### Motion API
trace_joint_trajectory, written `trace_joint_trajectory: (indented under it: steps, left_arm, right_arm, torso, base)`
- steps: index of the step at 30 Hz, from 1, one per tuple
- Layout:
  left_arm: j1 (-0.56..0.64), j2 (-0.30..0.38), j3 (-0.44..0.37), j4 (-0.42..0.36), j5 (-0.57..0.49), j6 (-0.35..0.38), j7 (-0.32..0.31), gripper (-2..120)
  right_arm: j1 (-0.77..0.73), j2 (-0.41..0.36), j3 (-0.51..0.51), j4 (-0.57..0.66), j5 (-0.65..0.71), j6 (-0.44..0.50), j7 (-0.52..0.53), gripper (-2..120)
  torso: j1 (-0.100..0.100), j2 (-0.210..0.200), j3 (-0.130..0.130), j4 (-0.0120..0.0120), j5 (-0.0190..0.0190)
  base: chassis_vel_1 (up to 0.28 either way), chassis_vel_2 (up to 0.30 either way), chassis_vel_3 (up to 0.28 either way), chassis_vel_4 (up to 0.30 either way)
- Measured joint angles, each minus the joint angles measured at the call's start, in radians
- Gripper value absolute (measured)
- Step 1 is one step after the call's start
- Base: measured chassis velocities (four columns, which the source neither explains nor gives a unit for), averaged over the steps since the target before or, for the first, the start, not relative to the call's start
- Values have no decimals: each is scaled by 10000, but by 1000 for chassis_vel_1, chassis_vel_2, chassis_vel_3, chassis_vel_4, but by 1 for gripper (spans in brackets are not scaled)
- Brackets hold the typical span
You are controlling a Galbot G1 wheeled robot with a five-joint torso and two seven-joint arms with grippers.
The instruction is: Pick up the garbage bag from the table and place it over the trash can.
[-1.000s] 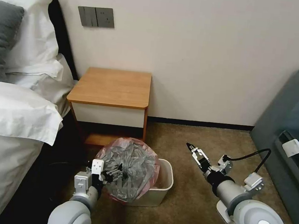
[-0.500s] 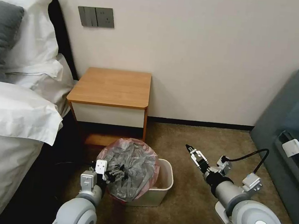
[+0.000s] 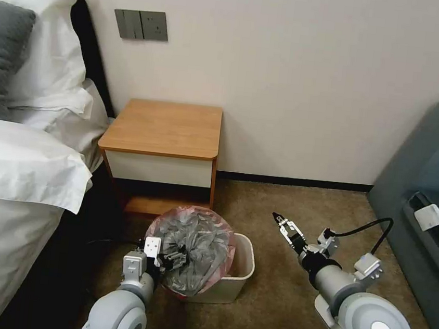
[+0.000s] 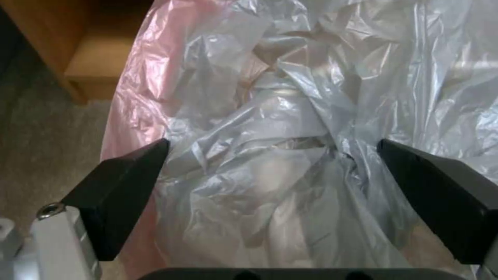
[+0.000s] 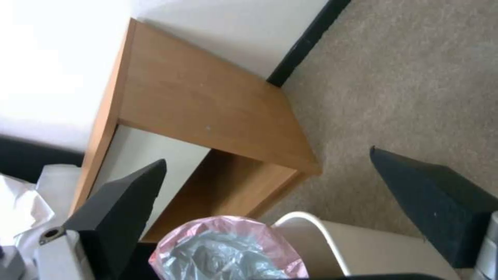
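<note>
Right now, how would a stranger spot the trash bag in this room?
Find the wooden nightstand against the wall beside the bed. On the carpet before it stands a beige bin; the bag is the crinkled grey plastic with a pink rim bunched over the bin's left side, at the left tool.

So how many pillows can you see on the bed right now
2. A white pillow stands against the dark headboard at the upper left, and a grey pillow leans in front of it at the left edge. More may lie hidden beyond the frame.

One garbage bag [image 3: 195, 245], one trash can [image 3: 236, 276], one table [image 3: 166, 127], perhaps three pillows [image 3: 39, 41].
</note>
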Motion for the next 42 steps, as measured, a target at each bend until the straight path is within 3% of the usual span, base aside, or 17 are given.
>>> trace_joint_trajectory:
  steps: [4, 8, 28, 31, 36, 42]
  left_arm:
    - [-117, 1, 13, 70, -238, 79, -162, 99]
    - [-180, 5, 13, 139, -337, 106, -195, 91]
    - [-155, 26, -28, 289, -681, 67, -294, 14]
    - [-93, 25, -78, 298, -716, -323, -224, 8]
    - [176, 54, -236, 343, -452, -1197, 32, 8]
    - [472, 202, -388, -3, -352, -1679, 177, 7]
  right_arm:
    - [-13, 1, 42, -29, -9, 3, 1, 100]
    - [-16, 6, 72, -106, -33, 8, 1, 100]
    - [71, 102, 30, -358, -115, 40, -84, 100]
    - [42, 105, 15, -217, -152, -4, -154, 100]
    - [-76, 60, -74, 304, -238, -337, -264, 100]
    - [-155, -169, -389, 989, -351, -985, -353, 100]
  torso:
    - [0, 0, 0, 0, 0]
    - [0, 0, 0, 0, 0]
    - [0, 0, 0, 0, 0]
    - [0, 0, 0, 0, -2]
    - [0, 0, 0, 1, -1]
    - [0, 0, 0, 0, -1]
  base:
    - [0, 0, 0, 0]
    - [0, 0, 0, 0]
    - [0, 0, 0, 0]
    - [0, 0, 0, 0]
    - [0, 0, 0, 0]
    - [0, 0, 0, 0]
